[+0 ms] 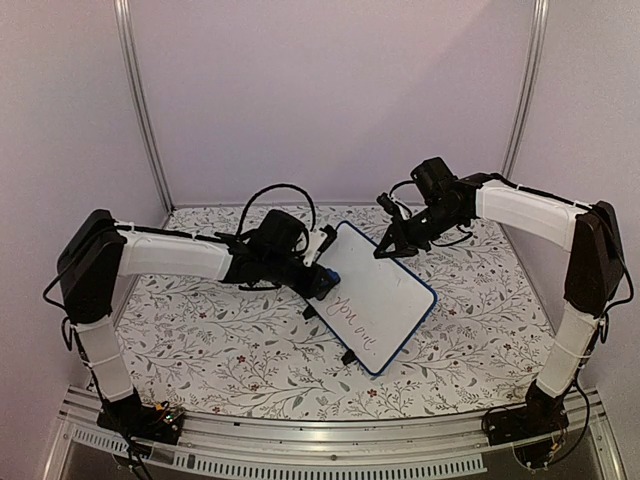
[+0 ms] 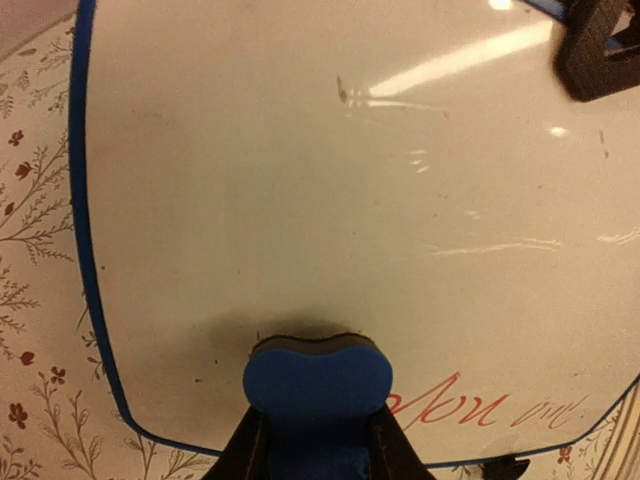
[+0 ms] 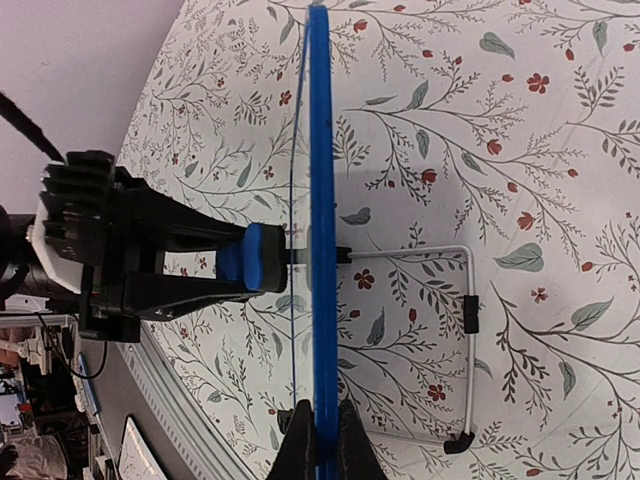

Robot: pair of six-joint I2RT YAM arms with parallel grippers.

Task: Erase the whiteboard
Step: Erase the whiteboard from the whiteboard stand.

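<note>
The whiteboard (image 1: 375,295) stands propped at a tilt on the middle of the table (image 1: 220,350), its dark blue frame resting on two small black feet. Reddish handwriting (image 2: 480,410) runs along the board's lower edge; the face above it carries only faint grey smudges and glare from the lights. A blue eraser (image 2: 318,385) with a dark felt sole sits against the board's face, just beside the start of the handwriting. The left hand (image 2: 318,440) is clenched on that eraser, one finger on each side of it, reaching in from the board's left. The right hand (image 3: 320,440) is clamped on the board's frame at the upper edge, a finger on each face of the board. Seen edge-on from the right wrist, a white wire stand (image 3: 470,310) juts out behind the board and touches the floral table.
</note>
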